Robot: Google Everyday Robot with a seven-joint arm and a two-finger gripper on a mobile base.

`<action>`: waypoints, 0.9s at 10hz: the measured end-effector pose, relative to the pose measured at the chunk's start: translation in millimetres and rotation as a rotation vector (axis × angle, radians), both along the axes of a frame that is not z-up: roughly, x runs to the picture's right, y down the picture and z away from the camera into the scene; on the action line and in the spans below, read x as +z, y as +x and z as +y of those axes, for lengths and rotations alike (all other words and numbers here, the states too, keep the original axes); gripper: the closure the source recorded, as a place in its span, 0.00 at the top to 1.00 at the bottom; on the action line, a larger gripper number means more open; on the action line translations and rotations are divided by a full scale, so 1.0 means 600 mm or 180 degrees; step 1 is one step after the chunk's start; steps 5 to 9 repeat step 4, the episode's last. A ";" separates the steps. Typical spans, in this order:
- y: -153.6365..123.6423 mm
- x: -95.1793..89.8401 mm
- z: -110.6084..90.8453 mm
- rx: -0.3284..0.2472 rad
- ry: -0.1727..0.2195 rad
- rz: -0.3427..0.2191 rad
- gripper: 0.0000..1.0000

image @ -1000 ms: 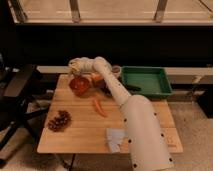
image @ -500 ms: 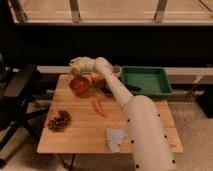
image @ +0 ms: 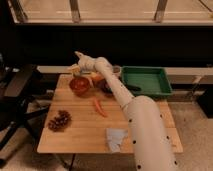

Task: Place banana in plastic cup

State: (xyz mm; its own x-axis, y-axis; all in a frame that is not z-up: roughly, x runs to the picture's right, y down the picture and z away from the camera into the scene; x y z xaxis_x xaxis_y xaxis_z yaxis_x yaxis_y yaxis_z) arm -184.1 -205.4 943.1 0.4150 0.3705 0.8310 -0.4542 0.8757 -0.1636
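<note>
Just above the far rim of the plastic cup [image: 80, 85], the gripper [image: 77, 66] hangs open with the banana [image: 73, 69] just below its tip. An orange carrot [image: 100, 107] lies on the wooden table [image: 80, 140] nearer the camera, and a green tray [image: 146, 81] sits to the right.

The small, pale-yellow, slightly curved toy banana [image: 73, 68] is just below the tip of the robot's open pale gripper [image: 75, 65], at the far left rim of the cup; the wide, low, round red-orange plastic cup [image: 80, 85] stands upright near the far left of the wooden table [image: 80, 135]; its darker hollow faces up.
</note>
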 end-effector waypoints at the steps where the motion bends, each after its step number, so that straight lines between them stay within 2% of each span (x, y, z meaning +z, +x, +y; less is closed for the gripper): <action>1: 0.008 -0.014 -0.018 0.0071 0.0118 0.0022 0.80; 2: 0.020 -0.030 -0.043 0.0189 0.0267 0.0068 0.80; 4: 0.030 -0.046 -0.067 0.0321 0.0417 0.0121 0.80; 9: 0.030 -0.046 -0.067 0.0321 0.0417 0.0121 0.80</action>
